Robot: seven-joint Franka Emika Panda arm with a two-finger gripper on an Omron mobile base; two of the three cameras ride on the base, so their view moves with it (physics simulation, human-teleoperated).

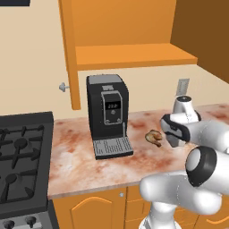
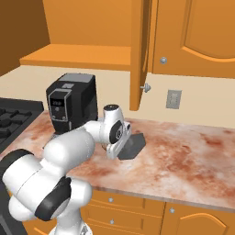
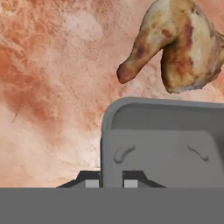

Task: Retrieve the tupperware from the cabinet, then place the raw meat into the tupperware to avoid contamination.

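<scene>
Tupperware [image 3: 162, 144] is out on the counter [image 1: 80, 156], jaws gripping its rim – raw meat [image 3: 175, 48] not in yet.

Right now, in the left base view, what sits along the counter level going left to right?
Stove → coffee machine → raw meat → robot's wrist.

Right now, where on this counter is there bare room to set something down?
The counter is bare from the tupperware rightward, below the wall outlet. Another bare strip lies between the stove and the coffee machine. It is crowded around the raw meat, tupperware and gripper.
</scene>
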